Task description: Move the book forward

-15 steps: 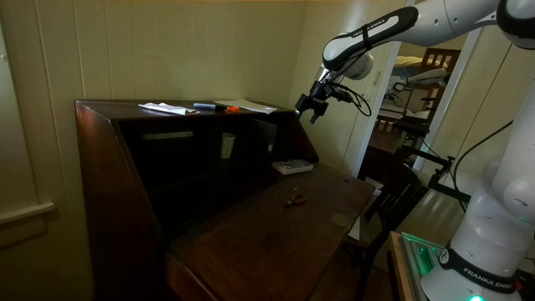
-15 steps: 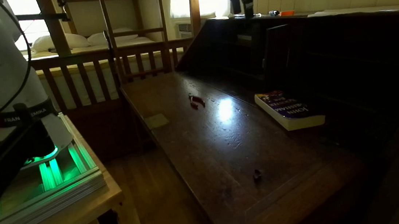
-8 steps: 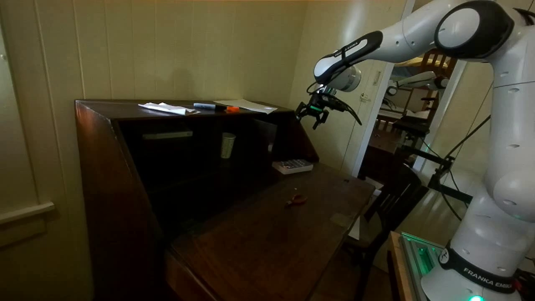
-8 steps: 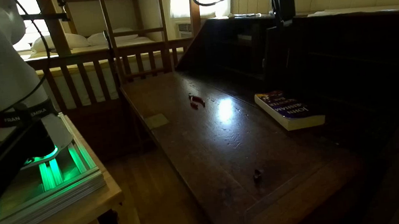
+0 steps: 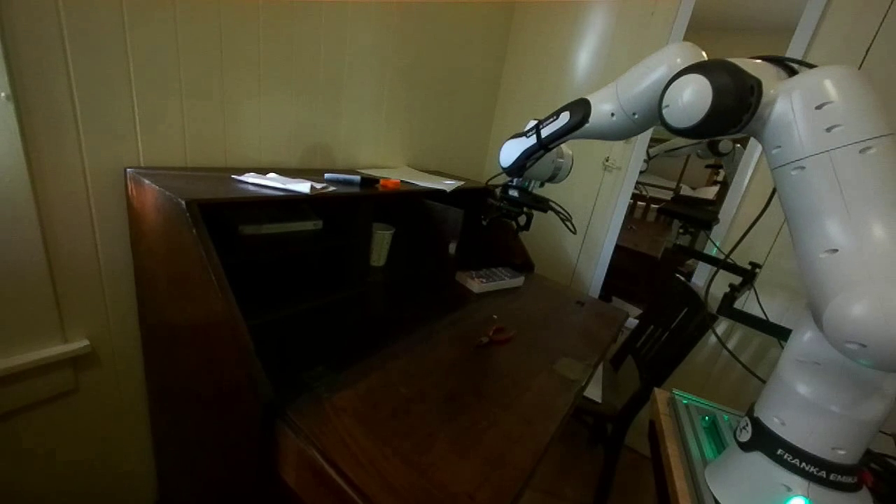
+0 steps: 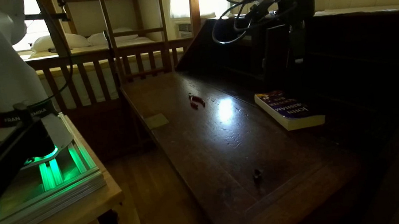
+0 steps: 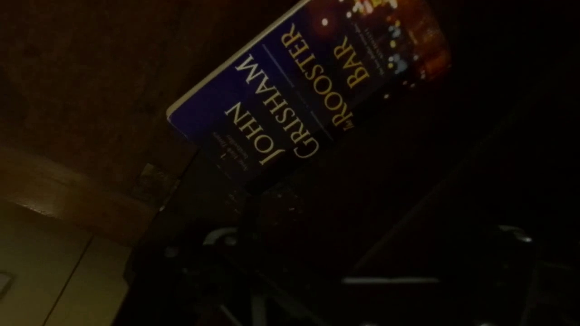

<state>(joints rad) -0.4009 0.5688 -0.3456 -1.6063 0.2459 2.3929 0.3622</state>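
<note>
The book [image 5: 490, 279] lies flat on the desk in both exterior views, by the dark compartments. It is a paperback with pale page edges and a dark blue cover [image 6: 288, 107] lettered John Grisham, The Rooster Bar. The cover also shows in the wrist view [image 7: 290, 86], at the top middle. My gripper [image 5: 505, 222] is in the air above the book, apart from it, at the desk's upper compartments. In the wrist view the gripper [image 7: 371, 235] is very dark; its fingers stand wide apart with nothing seen between them.
Red-handled pliers [image 5: 497, 334] and a small dark object [image 6: 257, 174] lie on the desk [image 6: 203, 152]. A cup [image 5: 381, 243] stands in a compartment. Papers [image 5: 276, 183] and a marker [image 5: 357, 180] lie on the hutch top. A small open door [image 6: 276, 53] juts out near the gripper.
My arm has come down and forward; the gripper has dropped from above the hutch top's level to in front of the compartments. The book has not moved.
</note>
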